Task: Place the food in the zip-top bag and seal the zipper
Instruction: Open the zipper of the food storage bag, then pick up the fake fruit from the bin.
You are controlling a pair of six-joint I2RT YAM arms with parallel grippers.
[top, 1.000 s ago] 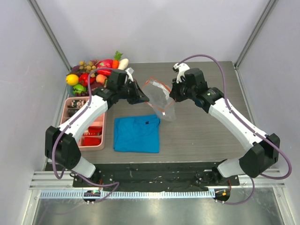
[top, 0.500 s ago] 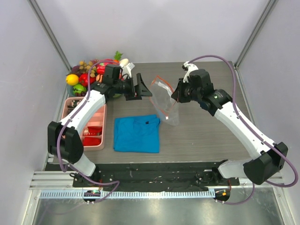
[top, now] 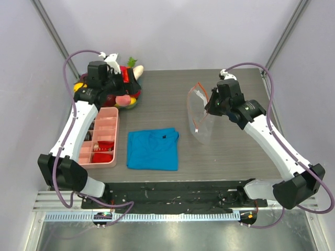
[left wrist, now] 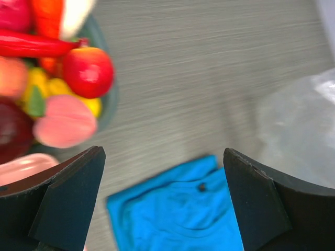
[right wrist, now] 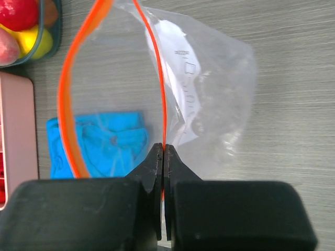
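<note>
In the upper left of the overhead view, the left gripper (left wrist: 162,159) hangs over the toy food (top: 125,99). Its jaws are spread wide and hold nothing. Its own camera shows the pile in a teal-rimmed bowl (left wrist: 109,102) at that frame's upper left: a red apple (left wrist: 88,71), a pink peach (left wrist: 65,121) and an orange carrot (left wrist: 47,15), all a little blurred. None of the food is in the bag.

Right of centre, the right gripper (right wrist: 163,154) is pinched tight on the zipper (right wrist: 70,104) of the zip-top bag (right wrist: 214,78). It grips one side of the orange-red strip, while the other side bows away, so the mouth gapes in a wide loop. The clear pouch hangs down from the grip; whether its lower end touches the table (top: 235,151) is hard to tell. A blue cloth (top: 153,149) lies flat at lower centre, just beside the pink divided tray (top: 107,119) at the left edge.
</note>
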